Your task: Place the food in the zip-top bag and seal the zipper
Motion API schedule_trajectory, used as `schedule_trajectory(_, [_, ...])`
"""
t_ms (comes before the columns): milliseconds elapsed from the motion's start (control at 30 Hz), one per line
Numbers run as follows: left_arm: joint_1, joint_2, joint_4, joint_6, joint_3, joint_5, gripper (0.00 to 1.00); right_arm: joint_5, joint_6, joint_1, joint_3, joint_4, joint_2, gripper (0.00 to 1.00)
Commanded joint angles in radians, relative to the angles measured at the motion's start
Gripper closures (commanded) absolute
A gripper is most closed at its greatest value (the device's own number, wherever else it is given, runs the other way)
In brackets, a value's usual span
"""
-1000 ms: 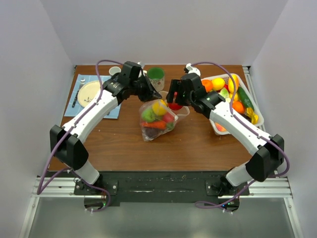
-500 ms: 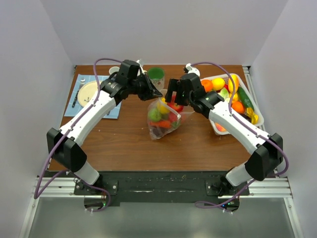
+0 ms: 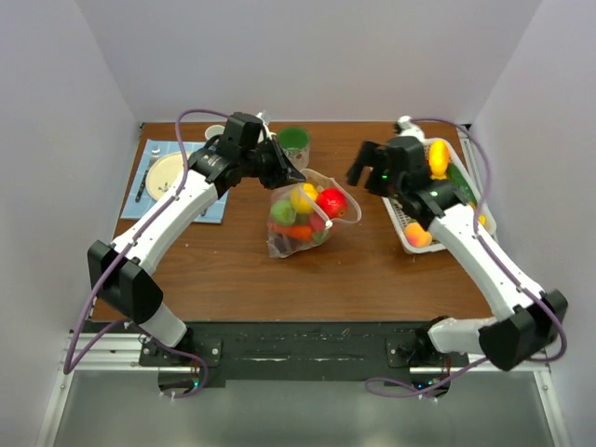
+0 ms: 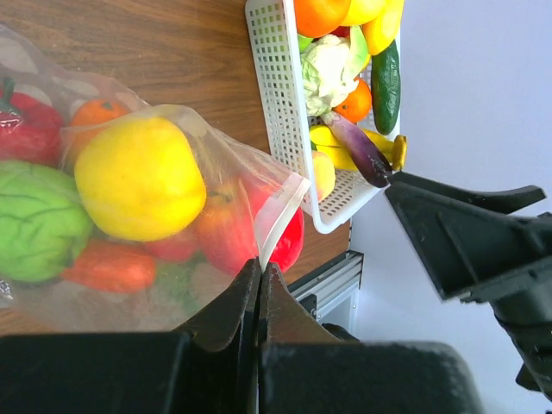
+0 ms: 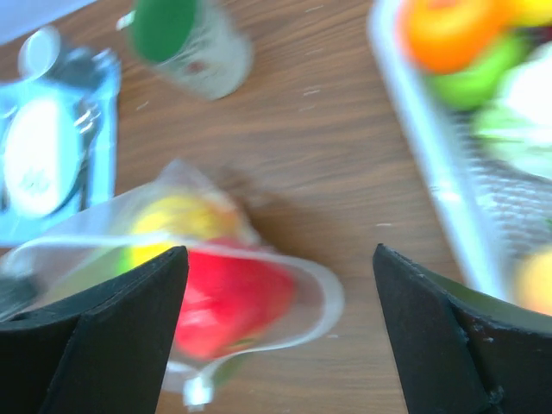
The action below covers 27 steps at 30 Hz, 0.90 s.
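L end effector (image 4: 259, 285) clamps zip-top bag (image 3: 298, 222) rim; R end effector (image 3: 365, 170) spread wide, empty. Risk: red fruit (image 3: 331, 201) at mouth may roll out or jam zipper (image 4: 280, 214).

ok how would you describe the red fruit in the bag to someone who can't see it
On the wooden table, between the two arms, lies the clear zip-top bag, its mouth edge pinched by the left gripper. The red fruit sits right at that open mouth, on the side toward the white basket, beside a yellow fruit. Other reddish pieces lie deeper inside.
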<state>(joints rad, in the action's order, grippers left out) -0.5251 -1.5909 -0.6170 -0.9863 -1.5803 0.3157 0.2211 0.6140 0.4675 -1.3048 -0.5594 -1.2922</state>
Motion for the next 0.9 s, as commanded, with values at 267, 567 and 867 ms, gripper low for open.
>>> schedule_trajectory(267, [-0.004, 0.055, 0.062, -0.014, -0.047, 0.042, 1.00, -0.106, 0.039, -0.055, 0.240, 0.067, 0.068, 0.43])
schedule_trajectory(567, [-0.007, 0.057, 0.060, -0.017, -0.047, 0.039, 1.00, -0.189, 0.092, -0.056, 0.352, 0.188, 0.057, 0.43])
schedule_trajectory(867, [-0.016, 0.052, 0.036, -0.005, -0.052, 0.014, 1.00, -0.215, 0.115, -0.052, 0.279, 0.190, 0.005, 1.00])
